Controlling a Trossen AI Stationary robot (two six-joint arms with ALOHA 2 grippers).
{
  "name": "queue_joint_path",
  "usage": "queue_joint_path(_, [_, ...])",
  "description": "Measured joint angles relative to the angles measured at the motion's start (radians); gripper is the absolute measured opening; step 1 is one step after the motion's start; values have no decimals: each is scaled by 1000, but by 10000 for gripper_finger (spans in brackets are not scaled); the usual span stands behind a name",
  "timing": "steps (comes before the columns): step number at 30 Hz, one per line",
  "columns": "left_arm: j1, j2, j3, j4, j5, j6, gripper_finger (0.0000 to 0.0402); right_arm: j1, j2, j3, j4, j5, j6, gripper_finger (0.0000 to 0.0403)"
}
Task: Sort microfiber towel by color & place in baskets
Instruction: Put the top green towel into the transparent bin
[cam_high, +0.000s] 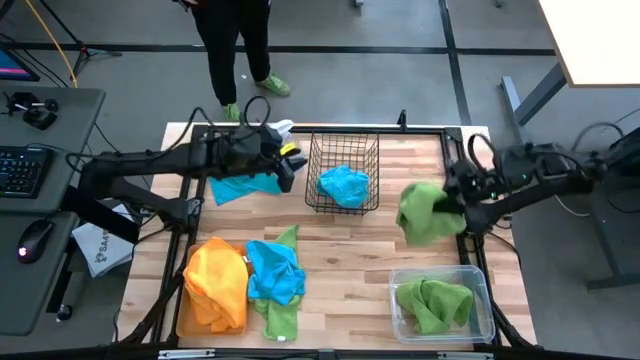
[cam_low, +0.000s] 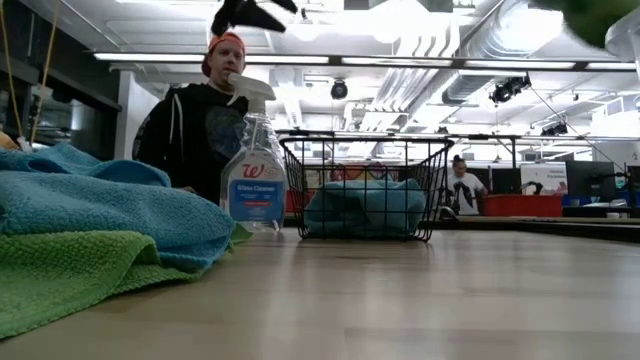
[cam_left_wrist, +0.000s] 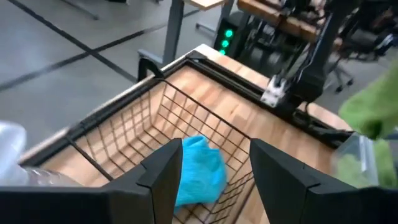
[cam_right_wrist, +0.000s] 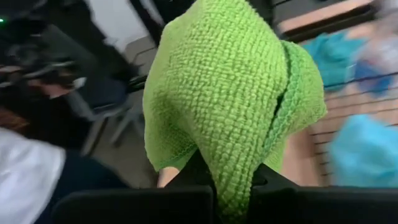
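- High view: the right gripper (cam_high: 452, 212) is closed on a green towel (cam_high: 425, 212), which hangs between the wire basket (cam_high: 343, 173) and the clear tub (cam_high: 441, 304). The left gripper (cam_high: 288, 163) is beside the basket, above a blue towel (cam_high: 243, 186).
- Low view: another blue towel (cam_low: 364, 208) lies inside the basket, next to a spray bottle (cam_low: 252, 165).
- Left wrist view: the left fingers (cam_left_wrist: 163, 177) are spread open, empty, beside the basket.
- Right wrist view: the green towel hangs pinched between the fingers.

Bare wooden tabletop (cam_high: 340, 250) lies open at centre frame. The black wire-mesh basket (cam_high: 343, 172) blocks the upper middle, a towel pile (cam_high: 245, 280) lower left, the clear plastic tub (cam_high: 441, 304) lower right.
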Motion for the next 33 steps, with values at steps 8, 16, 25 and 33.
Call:
queue_joint_path(8, [0, -110, -162, 136, 39, -37, 175, 454, 145, 0, 33, 295, 303, 1])
queue_joint_path(16, [8, -233, -166, 132, 48, 92, 175, 728, 366, 0, 42, 549, 749, 0])
queue_joint_path(25, [8, -324, -166, 140, 163, 195, 175, 857, 459, 0, -117, 523, 1359, 0])
queue_joint_path(33, [6, -337, -166, 127, 182, 203, 174, 861, 540, 0, -268, 230, 1713, 0])
